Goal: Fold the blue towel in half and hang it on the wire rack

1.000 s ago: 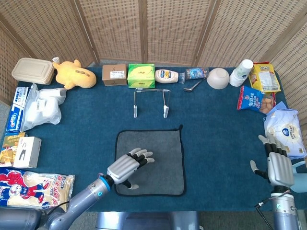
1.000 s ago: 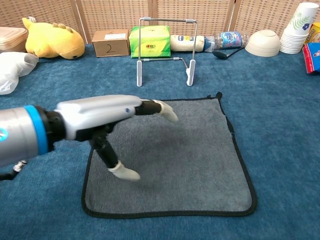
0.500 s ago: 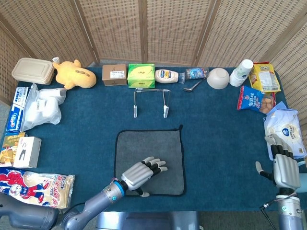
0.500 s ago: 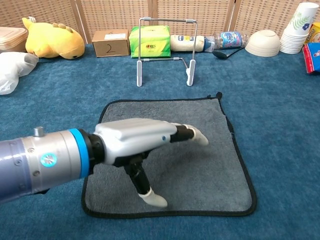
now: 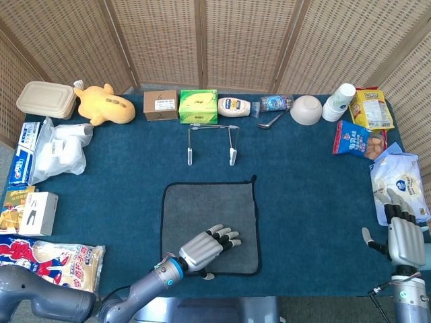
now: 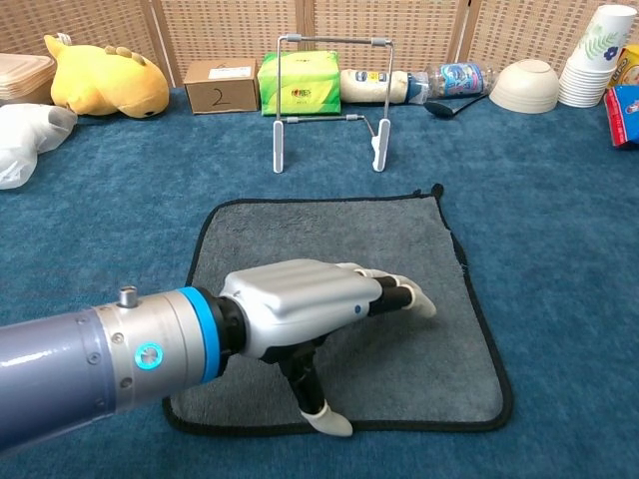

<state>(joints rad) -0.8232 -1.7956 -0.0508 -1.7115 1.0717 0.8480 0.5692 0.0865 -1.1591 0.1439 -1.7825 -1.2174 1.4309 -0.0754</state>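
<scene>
bare carpet between towel (image 5: 210,214), rack (image 5: 211,142)

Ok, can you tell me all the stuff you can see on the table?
towel: one, grey with black edge, flat, front centre
wire rack: one, silver, behind towel
plush toy: one, yellow, back left
cardboard box: one, brown, back
tissue box: one, green, back
bowl: one, white, back right
paper cups: one stack, white, back right
snack bags: several, right side
plastic bag: one, white, left side
left hand: over towel's front edge, fingers spread
right hand: front right, holding nothing
</scene>
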